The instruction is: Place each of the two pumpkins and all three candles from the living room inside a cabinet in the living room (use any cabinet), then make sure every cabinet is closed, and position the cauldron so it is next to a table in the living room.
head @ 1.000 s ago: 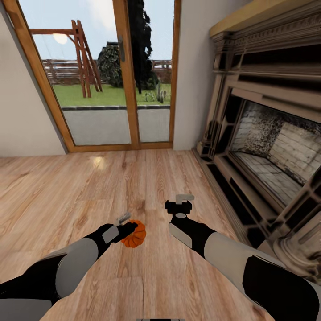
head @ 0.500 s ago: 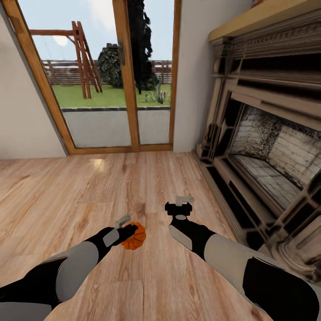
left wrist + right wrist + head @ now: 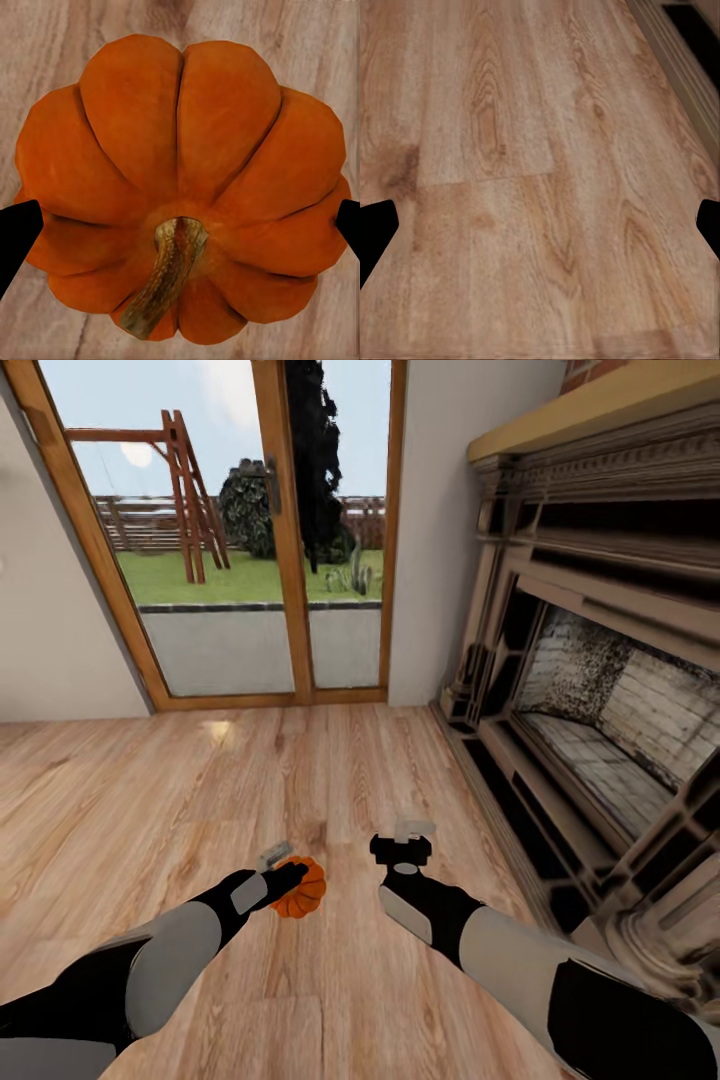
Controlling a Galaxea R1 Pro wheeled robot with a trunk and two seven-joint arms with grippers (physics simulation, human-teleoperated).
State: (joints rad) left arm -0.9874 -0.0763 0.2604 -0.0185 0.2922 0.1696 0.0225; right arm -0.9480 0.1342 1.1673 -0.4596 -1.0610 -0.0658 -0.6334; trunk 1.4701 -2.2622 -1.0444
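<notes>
— Where is the pumpkin [image 3: 301, 888]?
— Clamped in the left gripper [image 3: 290, 878] above the plank floor [image 3: 150, 800], stem toward the wrist camera, fingertips [image 3: 16, 236] pressed on both flanks.
— And the right gripper [image 3: 413, 830]?
— Spread wide, holding nothing, beside the stone fireplace [image 3: 600, 690].

— Any lettering, labels or numbers to read anywhere here?

— None. The pumpkin [image 3: 180, 187] has plain orange skin and a bare stem, with no sticker or mark.

— What about the fireplace surround [image 3: 600, 690] or the glass doors [image 3: 230, 530]?

— Only carved stone and wood frames; no sign, brand or digit on either. The plank floor [image 3: 540, 180] shows grain and knots, nothing written.
</notes>
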